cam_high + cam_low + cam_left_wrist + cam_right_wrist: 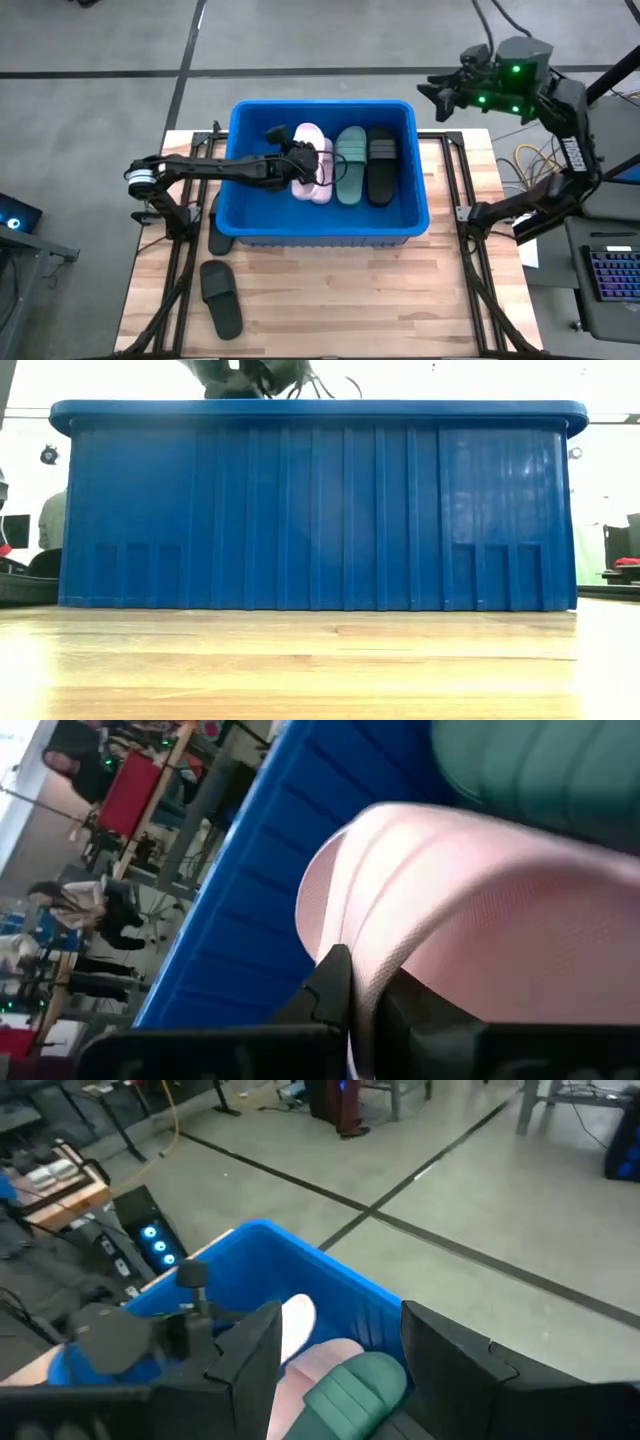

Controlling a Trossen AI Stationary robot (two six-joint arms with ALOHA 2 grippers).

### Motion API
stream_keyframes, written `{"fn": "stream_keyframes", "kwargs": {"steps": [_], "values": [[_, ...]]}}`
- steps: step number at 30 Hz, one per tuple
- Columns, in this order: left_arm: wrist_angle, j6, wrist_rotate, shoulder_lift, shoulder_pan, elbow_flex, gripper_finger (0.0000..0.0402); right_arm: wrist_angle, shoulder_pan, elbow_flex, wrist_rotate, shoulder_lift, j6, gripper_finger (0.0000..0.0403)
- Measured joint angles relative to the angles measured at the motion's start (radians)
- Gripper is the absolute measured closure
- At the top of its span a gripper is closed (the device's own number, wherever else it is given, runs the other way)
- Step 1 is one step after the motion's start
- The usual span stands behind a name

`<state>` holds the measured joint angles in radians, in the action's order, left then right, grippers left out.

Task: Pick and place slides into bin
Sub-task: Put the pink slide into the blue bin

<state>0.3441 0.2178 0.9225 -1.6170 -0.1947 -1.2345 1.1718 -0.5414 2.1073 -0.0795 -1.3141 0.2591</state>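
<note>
Nearest the front edge of the wooden table (330, 300), a black slide (221, 297) lies alone on the boards, and a second black slide (218, 228) rests just beside the left wall of the bin (410, 215), partly under the left arm. By the look of it, these two are what is left to put away.

Further back, the bright blue bin stands in the middle of the table; in the low view its ribbed wall fills almost the whole picture. Inside it lie two pink slides (312, 164) at the left, a dark green slide (350, 165) next to them and another black slide (380, 165) at the right, side by side with their wide straps up. So the task seems a little over halfway done.

The left gripper (300, 158) reaches over the bin's left wall and sits over one pink slide; the left wrist view shows its dark fingers (335, 990) pinched tight on the pink ribbed strap (480, 910), so that slide is not yet let go.

Farthest back, the right gripper (440, 95) hangs past the bin's far right corner, off the table, its jaws partly open and holding nothing.
</note>
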Motion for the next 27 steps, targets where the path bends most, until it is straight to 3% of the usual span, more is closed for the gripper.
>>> {"fn": "stream_keyframes", "kwargs": {"steps": [6, 12, 27], "values": [[-0.134, 0.004, -0.06, -0.059, -0.018, -0.024, 0.0402, 0.003, 0.0, 0.0, 0.0, 0.023, 0.012, 0.0209], [-0.098, 0.086, 0.066, -0.157, -0.018, -0.079, 0.0402, 0.038, 0.001, -0.003, 0.008, 0.021, 0.03, 0.0209], [-0.097, 0.0, 0.071, -0.231, -0.055, -0.078, 0.0401, 0.119, 0.001, -0.003, 0.008, 0.022, 0.04, 0.0209]]}}
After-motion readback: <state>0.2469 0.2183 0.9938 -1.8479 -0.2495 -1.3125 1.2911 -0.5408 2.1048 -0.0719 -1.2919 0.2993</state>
